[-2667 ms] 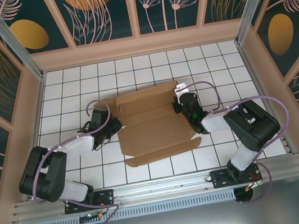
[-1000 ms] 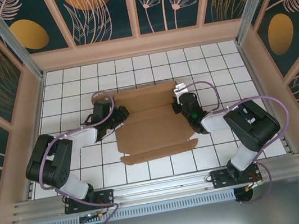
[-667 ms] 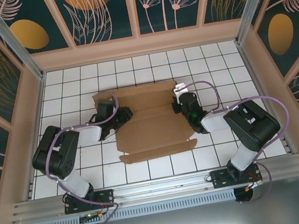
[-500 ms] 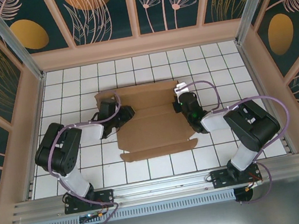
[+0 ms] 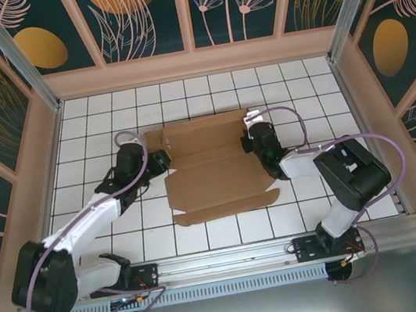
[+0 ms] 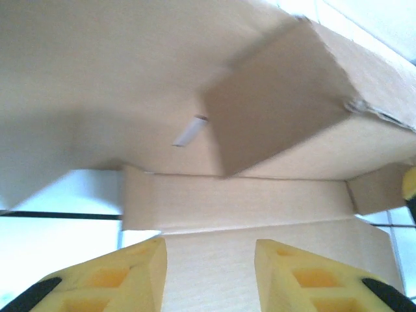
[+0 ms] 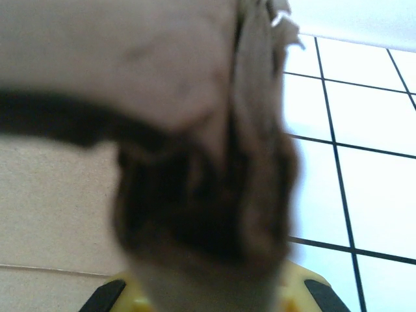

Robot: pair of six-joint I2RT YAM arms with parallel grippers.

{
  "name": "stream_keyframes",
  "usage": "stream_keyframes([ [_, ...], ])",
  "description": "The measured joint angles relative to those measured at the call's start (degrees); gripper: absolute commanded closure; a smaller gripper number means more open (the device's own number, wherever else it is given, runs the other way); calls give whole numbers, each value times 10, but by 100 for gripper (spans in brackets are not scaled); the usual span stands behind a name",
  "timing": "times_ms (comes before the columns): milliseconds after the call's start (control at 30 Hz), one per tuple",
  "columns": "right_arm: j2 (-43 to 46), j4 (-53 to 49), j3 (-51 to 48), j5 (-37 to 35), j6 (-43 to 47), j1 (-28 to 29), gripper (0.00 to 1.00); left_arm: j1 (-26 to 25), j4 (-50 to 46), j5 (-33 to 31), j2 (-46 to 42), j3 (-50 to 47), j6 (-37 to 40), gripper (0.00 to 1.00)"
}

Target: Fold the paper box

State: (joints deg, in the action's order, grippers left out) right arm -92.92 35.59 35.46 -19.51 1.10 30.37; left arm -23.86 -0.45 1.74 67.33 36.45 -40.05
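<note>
As seen from the overhead camera, the paper box (image 5: 212,179) lay mid-way across the white gridded table (image 5: 183,100), between my two arms, mostly flat. Its near flap ran as a narrow strip along the front edge, slightly skewed.

The left gripper (image 5: 158,162) sat at the box's left edge, just beside a small side flap. On the left wrist camera its yellow fingers (image 6: 127,273) were spread apart. Bare cardboard showed in the gap and nothing was pinched. Ahead of them a low strip of cardboard ran across, with a raised flap and a larger panel above it.

The right gripper (image 5: 254,139) sat at the box's right edge, on the far-right side flap. The right wrist view was badly blurred. A crumpled cardboard flap filled the space between the two yellow finger tips, so I read that gripper as clamped on the flap. White tiles showed to the right of it.

The box's far panel stood raised, well short of the back wall (image 5: 193,63).
</note>
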Motion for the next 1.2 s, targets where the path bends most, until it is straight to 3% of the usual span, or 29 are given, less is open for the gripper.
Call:
stream_keyframes([
  [133,5,-2,0,2,0,-6,100,77,-33,-35,-94,-7,8,62],
  [233,11,-2,0,4,0,-6,100,138,-27,-39,-104,2,19,63],
  [467,14,-1,-5,8,0,-6,100,228,16,-3,59,52,50,60],
  [667,14,-1,-5,15,0,-6,100,231,42,91,173,83,78,59],
  [933,14,1,-6,16,0,-6,100,186,27,149,168,79,101,60],
  [1200,14,2,-7,20,-1,-6,100,150,17,171,107,54,105,58],
])
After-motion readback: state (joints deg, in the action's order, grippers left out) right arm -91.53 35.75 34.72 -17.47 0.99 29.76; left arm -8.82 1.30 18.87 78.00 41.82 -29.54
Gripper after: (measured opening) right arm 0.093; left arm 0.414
